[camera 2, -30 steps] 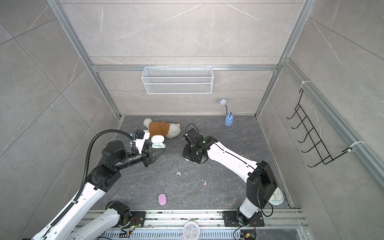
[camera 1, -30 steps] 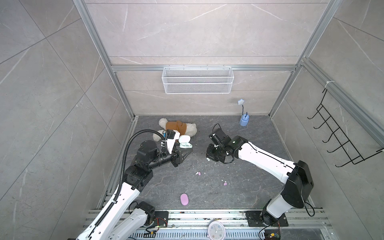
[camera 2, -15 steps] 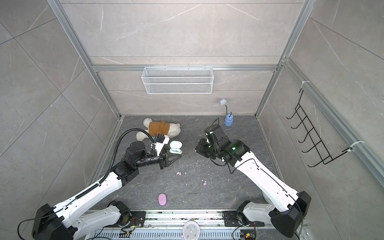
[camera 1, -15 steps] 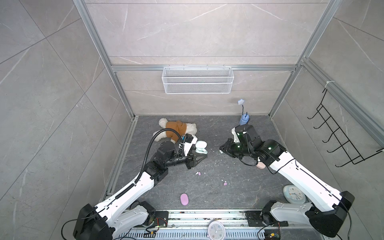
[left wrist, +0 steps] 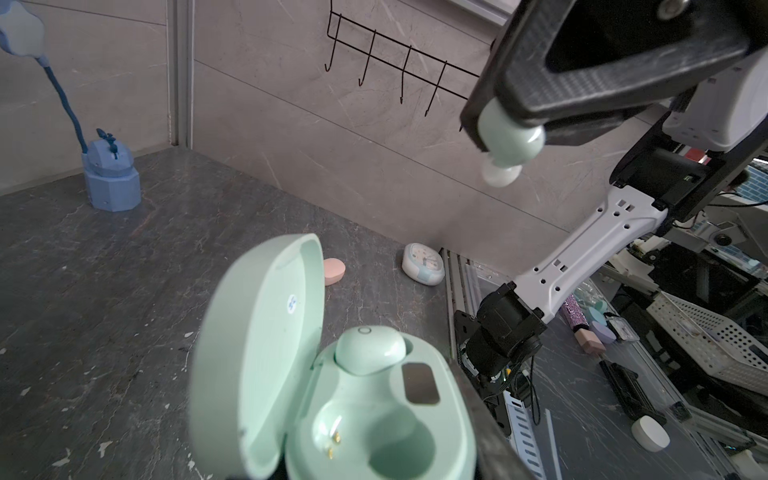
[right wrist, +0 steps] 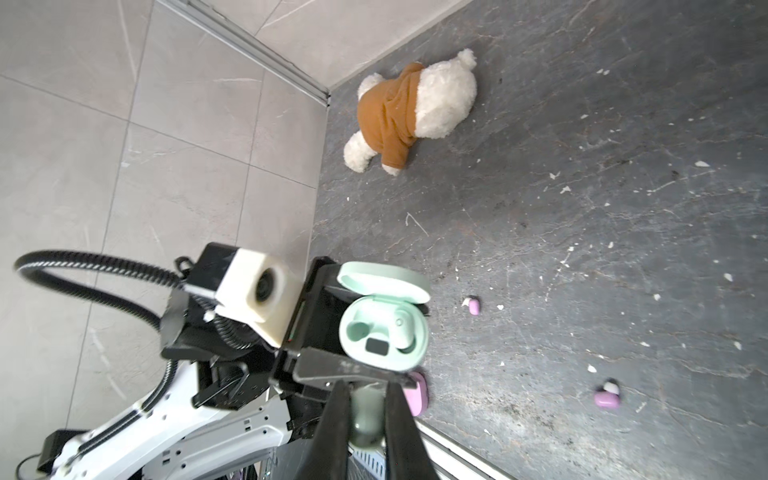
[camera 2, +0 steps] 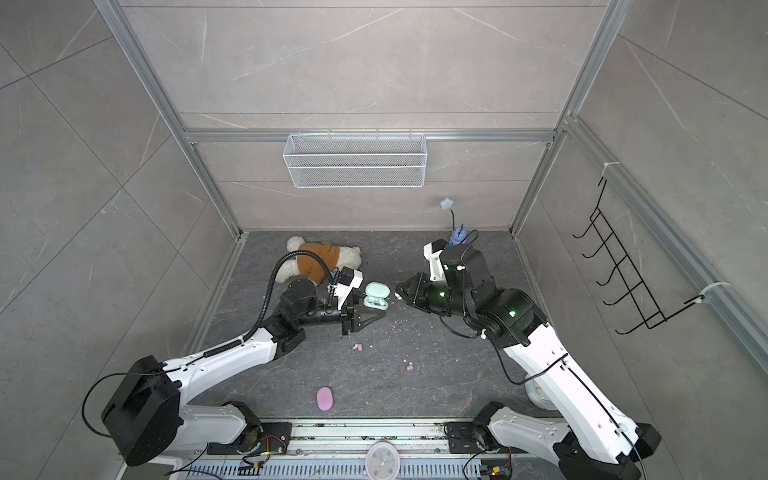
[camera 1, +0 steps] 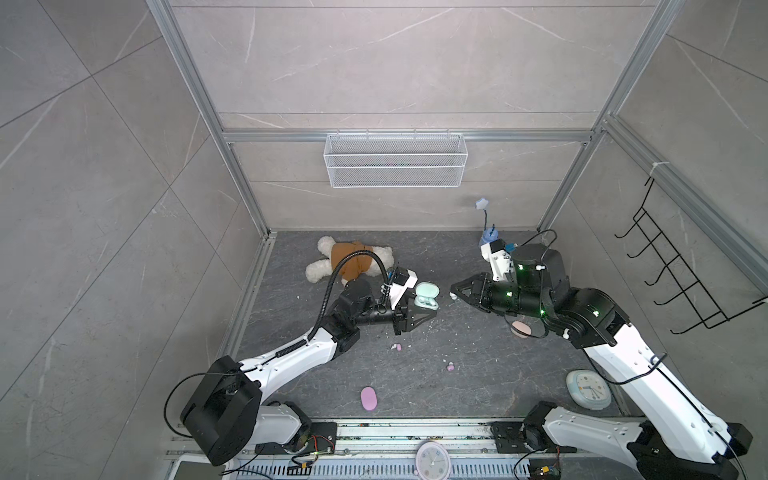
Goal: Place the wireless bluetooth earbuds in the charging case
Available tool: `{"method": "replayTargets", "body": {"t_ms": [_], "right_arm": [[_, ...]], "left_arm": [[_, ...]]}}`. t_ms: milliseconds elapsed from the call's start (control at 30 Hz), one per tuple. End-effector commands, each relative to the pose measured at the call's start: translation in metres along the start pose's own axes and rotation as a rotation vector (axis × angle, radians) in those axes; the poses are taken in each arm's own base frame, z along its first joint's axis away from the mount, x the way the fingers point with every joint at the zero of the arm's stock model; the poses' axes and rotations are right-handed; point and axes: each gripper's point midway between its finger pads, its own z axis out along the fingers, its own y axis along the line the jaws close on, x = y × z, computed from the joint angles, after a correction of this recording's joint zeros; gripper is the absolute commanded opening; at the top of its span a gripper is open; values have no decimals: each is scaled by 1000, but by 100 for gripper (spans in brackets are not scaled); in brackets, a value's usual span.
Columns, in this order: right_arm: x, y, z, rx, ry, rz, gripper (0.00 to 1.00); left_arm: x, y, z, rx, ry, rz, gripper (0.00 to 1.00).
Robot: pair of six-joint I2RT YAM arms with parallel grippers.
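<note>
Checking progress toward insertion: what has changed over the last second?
The left claw carried the open mint case rightward, toward the middle. The right claw, gripping a mint earbud, drew back slightly right as its arm changed posture. Both grips held. The lilac case, loose lilac buds and plush bear stayed put.

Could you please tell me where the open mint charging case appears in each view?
In a top view: charging case, mid-floor, held in the left gripper.
In a top view: the case, right of the stuffed bear.
Left wrist: close up in the foreground, lid open.
Right wrist: the case in the left gripper, beside its white camera.
Shared landmark: the right gripper pinching a mint earbud, facing the case.
</note>
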Motion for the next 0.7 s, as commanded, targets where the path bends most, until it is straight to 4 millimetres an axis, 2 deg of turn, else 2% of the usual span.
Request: {"method": "replayTargets", "body": {"t_ms": [0, 333, 667], "right_arm": [[-2, 22, -5, -100, 8, -50, 13], [-3, 39, 6, -194, 31, -64, 13], [-1, 36, 16, -194, 42, -51, 13]], "left_arm": [[-44, -23, 5, 116, -117, 122, 25], [-52, -33, 13, 205, -143, 169, 25], [-60, -44, 13, 238, -145, 219, 25]]}}
